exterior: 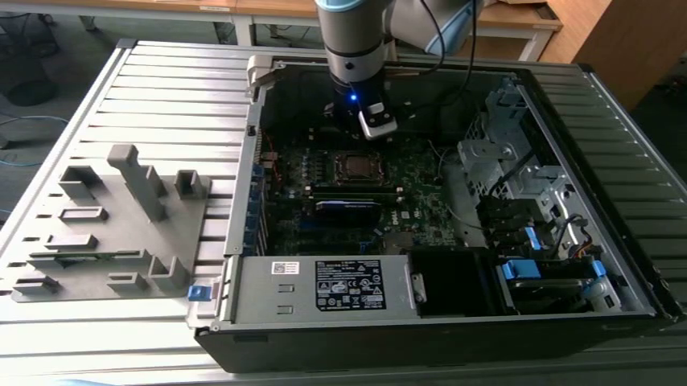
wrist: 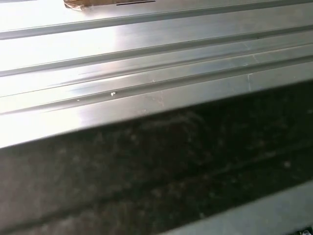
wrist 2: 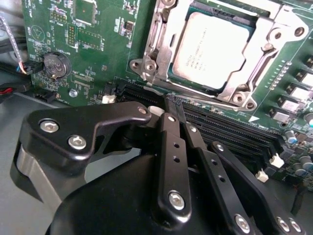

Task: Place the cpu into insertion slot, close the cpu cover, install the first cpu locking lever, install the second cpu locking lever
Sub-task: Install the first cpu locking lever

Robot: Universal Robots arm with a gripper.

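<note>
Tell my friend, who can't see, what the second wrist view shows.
A silvery cpu sits framed by its metal cpu cover on a green board. The black gripper, shut and empty, hangs close beside it, near long black memory slots.

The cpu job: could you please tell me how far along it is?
Done: the cpu lies in the insertion slot, with the cpu cover down over its edges. In hand: nothing; the claw hangs shut and empty near the memory slots. Left: whether the locking levers are latched, I cannot tell.
</note>
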